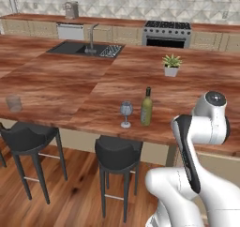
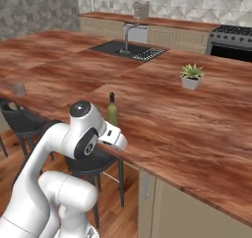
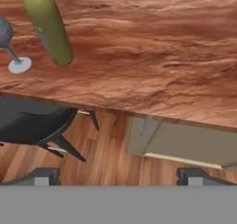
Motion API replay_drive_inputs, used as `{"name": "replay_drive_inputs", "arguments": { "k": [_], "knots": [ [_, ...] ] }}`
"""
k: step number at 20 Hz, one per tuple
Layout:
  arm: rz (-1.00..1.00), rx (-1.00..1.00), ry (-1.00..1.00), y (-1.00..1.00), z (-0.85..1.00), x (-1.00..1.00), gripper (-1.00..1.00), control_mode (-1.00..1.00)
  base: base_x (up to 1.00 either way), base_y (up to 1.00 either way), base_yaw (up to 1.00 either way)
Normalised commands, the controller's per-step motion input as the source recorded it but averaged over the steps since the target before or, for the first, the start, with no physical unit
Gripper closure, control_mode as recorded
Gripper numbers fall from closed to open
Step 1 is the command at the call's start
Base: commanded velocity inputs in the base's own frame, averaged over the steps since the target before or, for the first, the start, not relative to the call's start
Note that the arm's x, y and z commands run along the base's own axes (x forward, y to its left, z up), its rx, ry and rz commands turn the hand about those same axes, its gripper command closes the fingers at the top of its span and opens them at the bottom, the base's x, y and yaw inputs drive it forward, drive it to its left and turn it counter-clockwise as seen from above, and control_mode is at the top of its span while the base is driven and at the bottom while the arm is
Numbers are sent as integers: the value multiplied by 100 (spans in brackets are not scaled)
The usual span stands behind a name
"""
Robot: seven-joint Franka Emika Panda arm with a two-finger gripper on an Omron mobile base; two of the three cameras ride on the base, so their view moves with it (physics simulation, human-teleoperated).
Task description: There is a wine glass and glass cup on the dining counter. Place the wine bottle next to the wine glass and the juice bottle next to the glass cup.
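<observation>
Gripper (image 3: 118, 177) open, above counter edge

Potted plant (image 1: 171, 64), faucet (image 1: 91, 37); stove (image 1: 167, 33), black stools (image 1: 117, 155)

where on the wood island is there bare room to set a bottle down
Bare wood runs between the short clear glass cup and the stemmed wine glass, and again right of the olive-green wine bottle up to the small potted plant. It is tight only where bottle and wine glass stand side by side near the front edge of the reddish-brown dining counter.
</observation>
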Motion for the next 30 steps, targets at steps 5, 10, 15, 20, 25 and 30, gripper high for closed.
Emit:
{"name": "replay_drive_inputs", "arguments": {
  "k": [5, 10, 15, 20, 25, 30],
  "knots": [
    [0, 0, 0, 0, 0, 0, -100, 100, -6, -59, 0],
    [0, 0, 0, 0, 0, 0, -100, 100, 0, -75, 0],
    [0, 0, 0, 0, 0, 0, -100, 100, -4, -75, 0],
    [0, 0, 0, 0, 0, 0, -100, 100, -12, -74, -1],
    [0, 0, 0, 0, 0, 0, -100, 100, -15, -73, -3],
    [0, 0, 0, 0, 0, 0, -100, 100, -15, -72, -5]
  ]
}}
